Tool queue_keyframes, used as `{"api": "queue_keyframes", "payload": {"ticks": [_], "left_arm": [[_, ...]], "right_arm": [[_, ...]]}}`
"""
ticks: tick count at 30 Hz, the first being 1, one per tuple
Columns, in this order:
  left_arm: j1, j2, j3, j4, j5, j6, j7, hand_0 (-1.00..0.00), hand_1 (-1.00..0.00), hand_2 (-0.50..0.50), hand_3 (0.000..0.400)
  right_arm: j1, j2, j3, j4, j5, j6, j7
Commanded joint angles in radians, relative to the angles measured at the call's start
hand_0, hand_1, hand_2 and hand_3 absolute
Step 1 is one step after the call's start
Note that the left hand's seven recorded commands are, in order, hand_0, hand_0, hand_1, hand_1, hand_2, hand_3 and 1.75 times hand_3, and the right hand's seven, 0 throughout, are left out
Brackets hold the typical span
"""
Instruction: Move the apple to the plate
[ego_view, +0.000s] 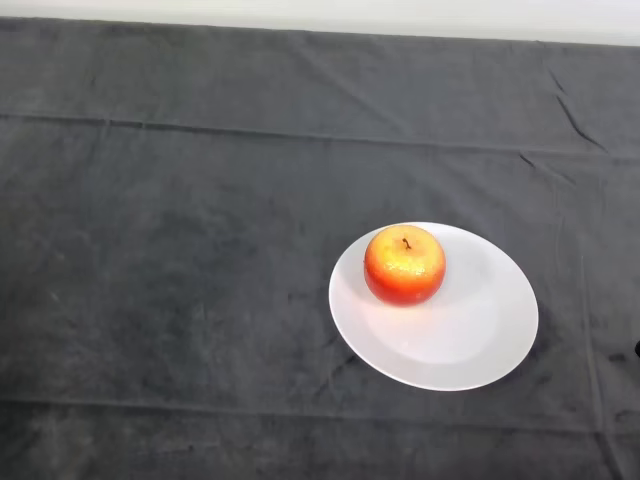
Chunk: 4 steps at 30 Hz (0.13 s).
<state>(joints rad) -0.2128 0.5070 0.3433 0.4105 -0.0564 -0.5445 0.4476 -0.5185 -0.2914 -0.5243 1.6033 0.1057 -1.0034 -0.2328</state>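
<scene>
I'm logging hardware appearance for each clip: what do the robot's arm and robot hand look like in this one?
Nothing to describe: no arm or robot hand shows in the head view. Only the apple sitting on the white plate and the dark cloth over the table are visible.

The apple (405, 265), red-orange with a yellowish flush around its short dark stem, sits upright with the stem pointing up on the upper-left part of the plate (470, 345), a plain white round shallow dish lying flat on the dark-clothed counter (180, 250), right of centre.
</scene>
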Motion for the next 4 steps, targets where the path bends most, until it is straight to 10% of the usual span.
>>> {"api": "queue_keyframes", "payload": {"ticks": [1,4], "left_arm": [[-0.030,-0.028,0.043,-0.007,0.015,0.012,-0.010,0.00,0.00,0.00,0.000],[-0.030,-0.029,0.044,-0.009,0.015,0.013,-0.012,0.00,0.00,0.00,0.000]], "right_arm": [[0.111,0.075,-0.0044,0.075,0.0191,0.082,-0.0019],[0.111,0.075,-0.0041,0.075,0.0194,0.082,-0.0019]]}}
